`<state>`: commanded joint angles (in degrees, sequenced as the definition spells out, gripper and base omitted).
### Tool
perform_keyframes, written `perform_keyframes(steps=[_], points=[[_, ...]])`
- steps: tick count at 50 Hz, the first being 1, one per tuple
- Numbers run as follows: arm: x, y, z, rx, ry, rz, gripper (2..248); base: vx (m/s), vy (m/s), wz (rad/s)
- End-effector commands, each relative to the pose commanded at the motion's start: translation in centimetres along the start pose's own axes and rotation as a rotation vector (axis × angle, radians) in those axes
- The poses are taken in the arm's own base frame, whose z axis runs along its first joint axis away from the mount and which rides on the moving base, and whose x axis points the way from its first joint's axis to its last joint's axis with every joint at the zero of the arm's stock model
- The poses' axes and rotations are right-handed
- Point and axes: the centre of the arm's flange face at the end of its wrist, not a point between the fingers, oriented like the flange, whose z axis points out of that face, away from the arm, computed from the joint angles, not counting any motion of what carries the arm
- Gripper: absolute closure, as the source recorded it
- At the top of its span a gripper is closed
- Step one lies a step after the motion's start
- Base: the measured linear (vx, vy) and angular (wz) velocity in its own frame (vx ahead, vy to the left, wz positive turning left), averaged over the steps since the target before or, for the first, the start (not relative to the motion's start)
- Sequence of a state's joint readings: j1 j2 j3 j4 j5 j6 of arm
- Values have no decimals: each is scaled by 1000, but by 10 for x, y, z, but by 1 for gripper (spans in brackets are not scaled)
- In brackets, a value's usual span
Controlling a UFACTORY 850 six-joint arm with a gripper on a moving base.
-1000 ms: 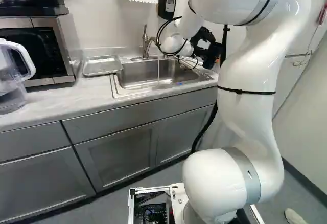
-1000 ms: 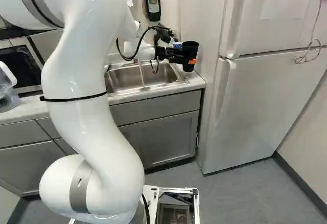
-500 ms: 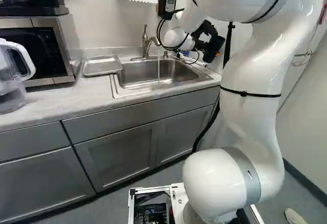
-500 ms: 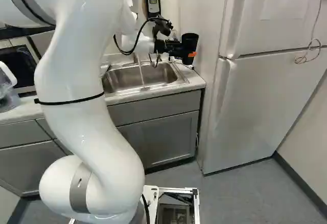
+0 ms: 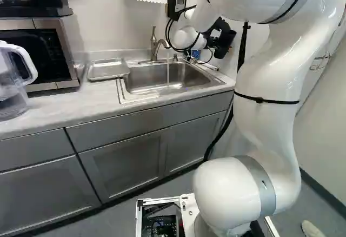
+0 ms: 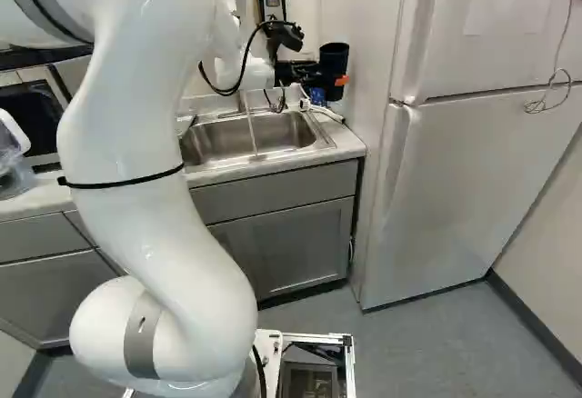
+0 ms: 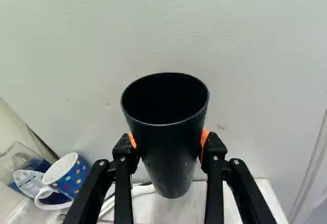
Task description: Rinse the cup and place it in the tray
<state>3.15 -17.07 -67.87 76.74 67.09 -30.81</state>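
Hand point(image 6: 334, 80) clasps the black cup point(image 7: 171, 150), while only the left base view shows the tray point(image 5: 108, 70).

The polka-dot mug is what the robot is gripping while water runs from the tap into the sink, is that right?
Not quite: the wrist view shows the gripper shut on a black cup, with the polka-dot mug off to one side. Water does run from the tap into the sink, as the left base view shows.
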Motion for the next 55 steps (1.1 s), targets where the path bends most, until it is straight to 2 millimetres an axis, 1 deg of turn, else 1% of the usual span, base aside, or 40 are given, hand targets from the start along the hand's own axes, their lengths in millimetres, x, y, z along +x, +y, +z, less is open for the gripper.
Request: perform_keyframes(steps=[37, 55], points=[[-6, -10, -13, 114, -56, -31, 125, 0, 0, 0], [-6, -9, -18, 181, -82, -59, 125, 0, 0, 0]])
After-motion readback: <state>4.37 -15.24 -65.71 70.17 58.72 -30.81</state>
